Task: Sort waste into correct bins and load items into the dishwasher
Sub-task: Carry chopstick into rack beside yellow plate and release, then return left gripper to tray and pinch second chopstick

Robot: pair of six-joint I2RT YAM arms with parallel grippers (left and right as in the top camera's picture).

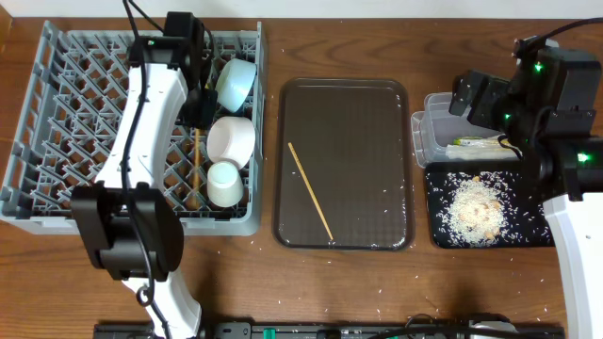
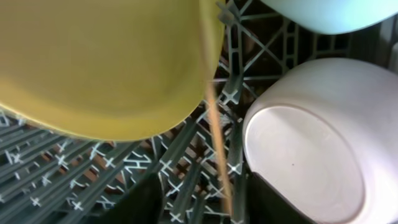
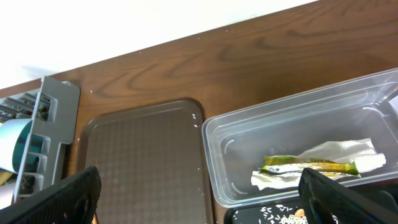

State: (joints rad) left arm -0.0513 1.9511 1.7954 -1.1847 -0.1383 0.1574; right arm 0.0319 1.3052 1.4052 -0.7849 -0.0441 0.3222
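Left of frame, the left gripper stood with fingers apart around a wooden chopstick in the dish rack beside the yellow plate, so a straight lift looked safest, while at right the right gripper gaped empty above the clear tub.

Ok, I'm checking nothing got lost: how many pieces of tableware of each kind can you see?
Bowls: 2, light blue bowl, white bowl
Cups: 1, white cup
Plates: 1, yellow plate
Chopsticks: 2, chopstick in the rack, chopstick on the brown tray
Total: 6
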